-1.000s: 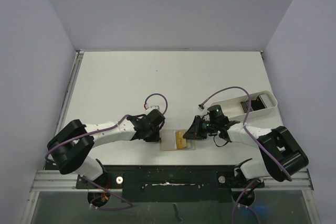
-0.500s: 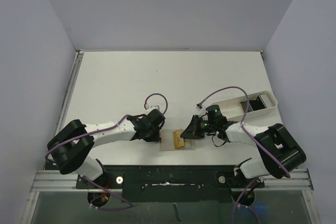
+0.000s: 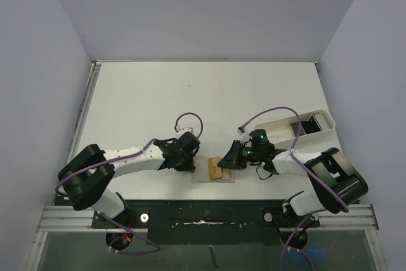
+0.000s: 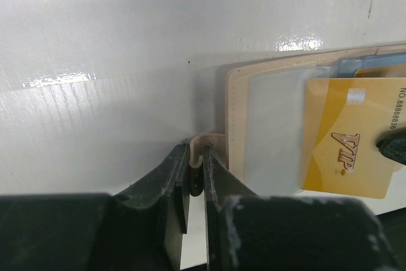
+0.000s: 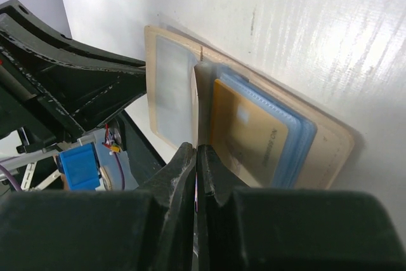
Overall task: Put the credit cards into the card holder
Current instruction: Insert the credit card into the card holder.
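Pinning tan leather-like bifold card holder [image 4: 236,125] by its strap — left gripper [image 4: 195,163] clamped there. Right gripper [image 5: 196,153], tips together, at gold plastic VIP card [image 4: 346,138]: push slow, flat — holder anchored.

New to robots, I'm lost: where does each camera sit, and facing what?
Top: above and behind, looking down at the white table; both arms show.
Left wrist: behind the left hand, facing the open tan leather wallet; fingers show.
Right wrist: behind the right hand, facing that wallet; fingers show.
All share the wallet.
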